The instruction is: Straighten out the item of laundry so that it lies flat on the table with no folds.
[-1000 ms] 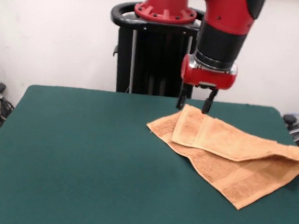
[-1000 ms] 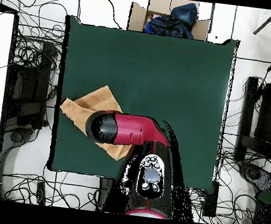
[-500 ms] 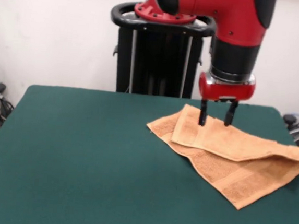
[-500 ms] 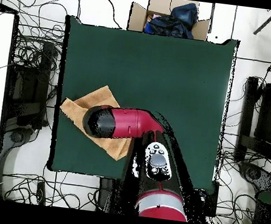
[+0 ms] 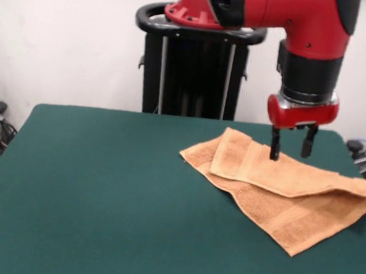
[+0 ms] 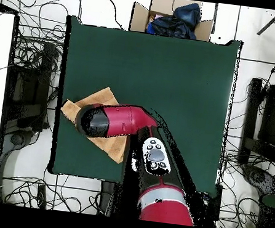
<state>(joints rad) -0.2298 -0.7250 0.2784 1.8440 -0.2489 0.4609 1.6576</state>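
Note:
The orange-tan towel (image 5: 281, 190) lies on the right side of the dark green table (image 5: 101, 194), with its far part folded over toward the front so a folded layer lies on top. A woven band stripe shows near its front corner. My gripper (image 5: 291, 148) hangs open well above the far edge of the folded layer, fingers pointing down, holding nothing. In the overhead view the towel (image 6: 98, 100) sits by the table's left edge (image 6: 68, 67), and the arm covers most of it and hides the gripper.
The black pedestal (image 5: 192, 67) stands behind the table's far edge. A cardboard box with dark cloth (image 6: 170, 17) sits beyond the table's top edge in the overhead view. Cables lie on the floor around the table.
My gripper has moved to the right in the front view, from the towel's far left corner along its folded far edge, staying open and well above the cloth. The towel has not moved.

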